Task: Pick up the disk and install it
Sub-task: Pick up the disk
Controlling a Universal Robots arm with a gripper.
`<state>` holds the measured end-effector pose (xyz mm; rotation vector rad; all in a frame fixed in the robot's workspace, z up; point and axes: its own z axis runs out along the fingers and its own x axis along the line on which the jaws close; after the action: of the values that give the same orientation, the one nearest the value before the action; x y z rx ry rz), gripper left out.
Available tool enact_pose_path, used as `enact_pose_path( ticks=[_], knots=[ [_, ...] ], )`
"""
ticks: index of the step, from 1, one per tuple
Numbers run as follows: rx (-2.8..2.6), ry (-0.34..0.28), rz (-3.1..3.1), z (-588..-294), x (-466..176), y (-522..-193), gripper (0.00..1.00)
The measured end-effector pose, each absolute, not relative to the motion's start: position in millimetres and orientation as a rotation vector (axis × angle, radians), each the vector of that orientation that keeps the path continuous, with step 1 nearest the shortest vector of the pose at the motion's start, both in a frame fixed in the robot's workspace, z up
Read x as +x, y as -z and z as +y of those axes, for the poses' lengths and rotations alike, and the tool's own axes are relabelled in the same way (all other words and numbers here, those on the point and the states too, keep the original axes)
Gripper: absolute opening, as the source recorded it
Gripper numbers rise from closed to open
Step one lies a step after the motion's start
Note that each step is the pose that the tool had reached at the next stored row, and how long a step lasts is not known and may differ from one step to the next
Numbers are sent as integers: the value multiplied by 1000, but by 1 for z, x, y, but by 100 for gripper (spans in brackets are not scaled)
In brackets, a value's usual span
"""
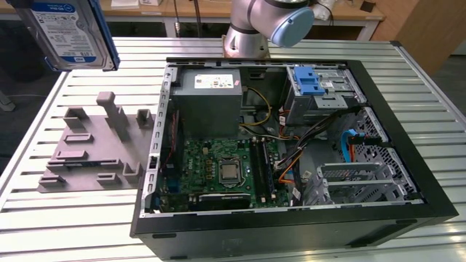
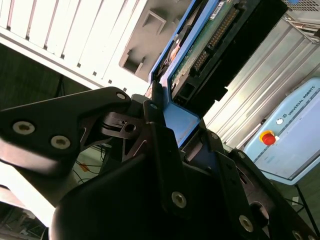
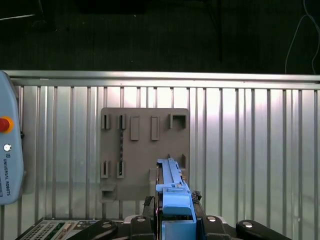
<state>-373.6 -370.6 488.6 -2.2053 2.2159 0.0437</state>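
Above grey fixture plate [image 1: 95,147], at exterior view's left: disk [image 1: 69,30] held aloft, well clear of table. Gripper [image 3: 172,200] clenched on disk's blue carrier end (pick-up judged done). Install not yet done: disk well apart from blue-latched drive cage [image 1: 320,87] inside open computer case [image 1: 291,232].

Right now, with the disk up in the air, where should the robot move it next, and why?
Probably carry it toward the exterior view's right, staying high. The gripper is shut on the blue tab of the disk, which hangs above the grey holder plate, outside the open computer case. The blue-latched drive cage sits inside that case, so it likely heads there.
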Motion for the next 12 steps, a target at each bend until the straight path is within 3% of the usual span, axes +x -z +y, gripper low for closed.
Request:
enact_pose_path(
  ticks=[12],
  knots=[
    [-2204, -47, 2214, -372, -371, -489, 36]
  ],
)
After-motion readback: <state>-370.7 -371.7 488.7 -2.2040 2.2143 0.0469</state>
